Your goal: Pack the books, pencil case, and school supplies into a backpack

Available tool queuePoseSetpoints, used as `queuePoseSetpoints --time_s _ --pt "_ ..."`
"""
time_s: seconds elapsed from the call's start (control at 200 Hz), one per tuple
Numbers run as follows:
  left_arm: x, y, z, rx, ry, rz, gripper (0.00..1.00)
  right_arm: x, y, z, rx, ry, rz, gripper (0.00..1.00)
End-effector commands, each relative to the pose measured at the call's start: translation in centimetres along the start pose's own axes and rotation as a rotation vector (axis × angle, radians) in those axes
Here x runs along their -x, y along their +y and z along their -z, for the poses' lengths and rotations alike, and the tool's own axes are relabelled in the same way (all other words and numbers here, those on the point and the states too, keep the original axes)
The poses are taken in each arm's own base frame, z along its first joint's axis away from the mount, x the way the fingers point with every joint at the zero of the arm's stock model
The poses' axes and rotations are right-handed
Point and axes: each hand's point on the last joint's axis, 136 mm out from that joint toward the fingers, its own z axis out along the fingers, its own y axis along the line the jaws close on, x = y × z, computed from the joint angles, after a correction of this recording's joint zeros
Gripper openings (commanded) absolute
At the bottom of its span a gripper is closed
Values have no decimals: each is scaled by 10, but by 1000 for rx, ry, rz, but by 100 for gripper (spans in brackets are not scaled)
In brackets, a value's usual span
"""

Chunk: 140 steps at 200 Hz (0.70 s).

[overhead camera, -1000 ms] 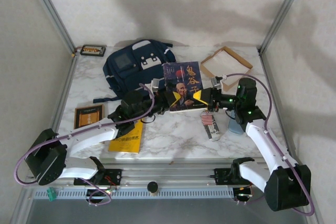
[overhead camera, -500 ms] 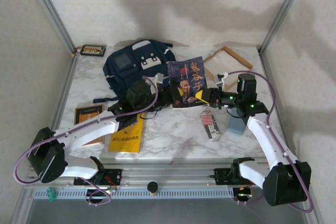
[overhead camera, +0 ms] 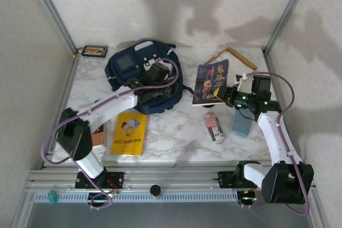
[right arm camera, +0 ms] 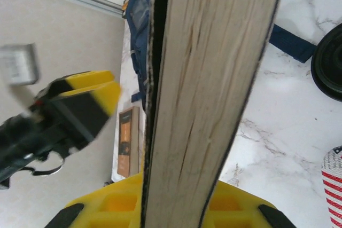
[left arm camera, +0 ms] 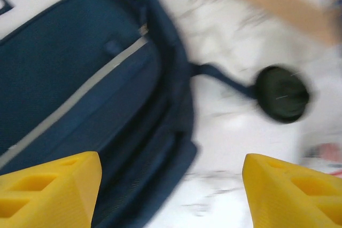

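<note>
The left gripper, no longer sharing the dark blue book as it was a second ago, is hovering with its jaws apart over the backpack at the back left of the table. The right gripper is clamping the book alone, holding it raised and further right than before, clear of the backpack. The yellow book is lying flat at the front left.
</note>
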Motion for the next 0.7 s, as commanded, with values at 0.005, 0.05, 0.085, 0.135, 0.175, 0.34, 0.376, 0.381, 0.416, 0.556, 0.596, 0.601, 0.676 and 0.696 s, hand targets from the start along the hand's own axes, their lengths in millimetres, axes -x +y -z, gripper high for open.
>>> queuePoseSetpoints --time_s 0.005,0.05,0.085,0.135,0.175,0.34,0.376,0.381,0.416,0.556,0.596,0.601,0.676,0.696 --pt "-14 42 -20 205 119 -209 69 15 19 7 37 -43 99 0" --pt "-17 46 -29 230 145 -238 69 14 17 6 35 -38 95 0" --pt "-21 47 -34 231 163 -261 70 13 17 6 38 -36 95 0" --pt "-28 44 -42 209 194 -285 73 12 16 5 36 -35 91 0" --pt "-32 40 -47 182 206 -300 76 12 15 5 34 -36 90 0" --pt "-41 36 -72 184 241 -335 85 11 13 3 44 -32 76 0" --pt "-42 35 -78 182 244 -341 86 10 13 2 49 -29 73 0" --pt "-42 35 -78 183 243 -341 86 10 13 2 49 -29 73 0" --pt "-42 35 -85 186 247 -347 86 10 12 2 51 -27 70 0" --pt "-43 36 -110 206 273 -362 84 11 13 2 51 -26 75 0" --pt "-43 37 -116 214 274 -367 82 11 13 2 46 -26 76 0" --pt "-43 37 -117 216 274 -366 81 11 13 2 45 -27 76 0" --pt "-38 38 -125 208 270 -353 77 12 11 1 41 -26 78 0" --pt "-36 38 -126 201 269 -348 75 11 10 1 41 -24 75 0"
